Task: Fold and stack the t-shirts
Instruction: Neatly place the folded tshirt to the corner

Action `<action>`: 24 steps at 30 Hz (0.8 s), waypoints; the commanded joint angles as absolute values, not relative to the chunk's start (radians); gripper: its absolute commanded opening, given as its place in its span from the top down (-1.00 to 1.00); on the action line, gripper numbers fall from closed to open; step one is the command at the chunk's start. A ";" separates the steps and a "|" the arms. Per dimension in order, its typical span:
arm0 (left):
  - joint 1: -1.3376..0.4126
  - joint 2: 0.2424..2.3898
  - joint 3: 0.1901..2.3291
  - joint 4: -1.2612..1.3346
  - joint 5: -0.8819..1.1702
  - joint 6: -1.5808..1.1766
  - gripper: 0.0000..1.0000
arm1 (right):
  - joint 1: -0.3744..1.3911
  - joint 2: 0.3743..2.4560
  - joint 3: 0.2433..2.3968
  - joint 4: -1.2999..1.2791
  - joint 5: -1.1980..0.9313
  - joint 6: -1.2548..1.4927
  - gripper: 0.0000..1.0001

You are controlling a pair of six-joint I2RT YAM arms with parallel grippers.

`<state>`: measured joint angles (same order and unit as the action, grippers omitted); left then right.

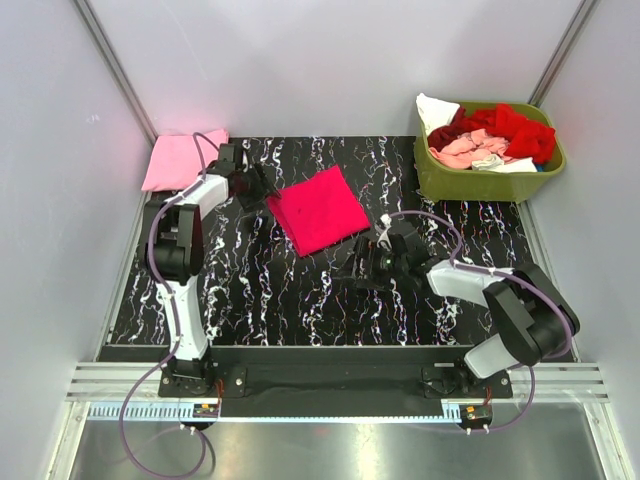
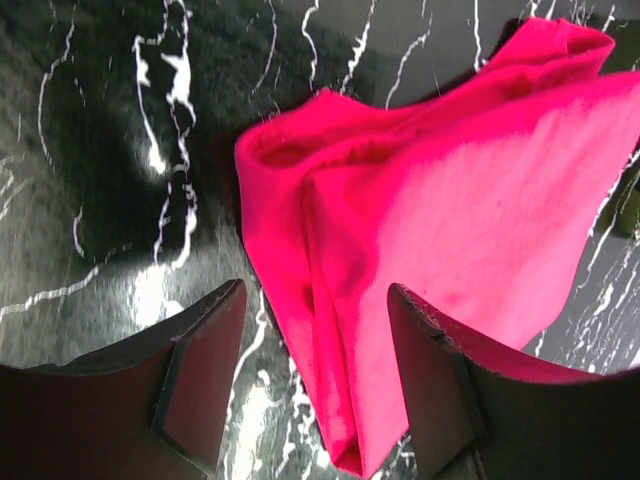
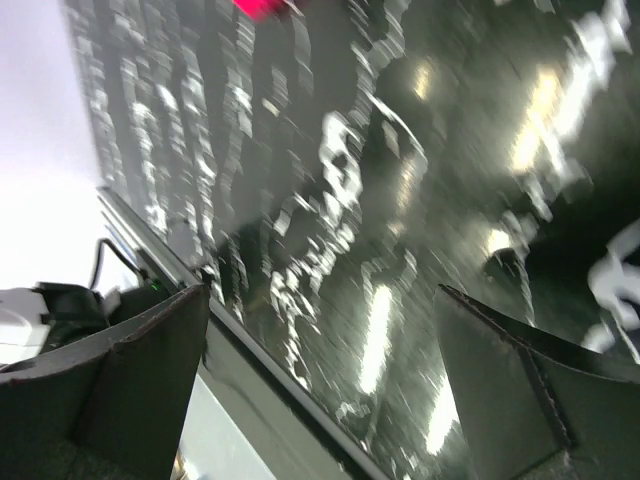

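Observation:
A folded bright magenta-pink t-shirt (image 1: 318, 209) lies on the black marbled table in the middle. My left gripper (image 1: 258, 186) is open at its left corner; in the left wrist view the shirt's folded edge (image 2: 420, 240) lies between and beyond my spread fingers (image 2: 205, 370). A folded light pink t-shirt (image 1: 175, 158) lies at the back left. My right gripper (image 1: 368, 262) is open and empty, just right of the magenta shirt's near corner, above bare table. Red, salmon and white shirts (image 1: 490, 135) are heaped in the basket.
The olive-green basket (image 1: 470, 182) stands at the back right. White walls enclose the table on the left, back and right. In the right wrist view the table's edge rail (image 3: 270, 360) runs diagonally; a sliver of the magenta shirt (image 3: 262, 8) shows at the top.

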<state>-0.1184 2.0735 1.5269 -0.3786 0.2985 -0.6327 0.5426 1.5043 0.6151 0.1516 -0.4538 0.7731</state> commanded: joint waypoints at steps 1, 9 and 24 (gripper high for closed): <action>-0.123 2.109 1.523 -0.307 0.282 -0.609 -0.25 | 0.541 1.514 0.663 0.316 -0.469 0.759 -0.99; -0.136 2.137 1.494 -0.275 0.252 -0.617 -0.21 | 0.540 1.551 0.683 0.322 -0.492 0.758 -0.99; -0.176 2.184 1.627 -0.313 0.201 -0.609 0.95 | 0.532 1.589 0.707 0.307 -0.506 0.761 -0.99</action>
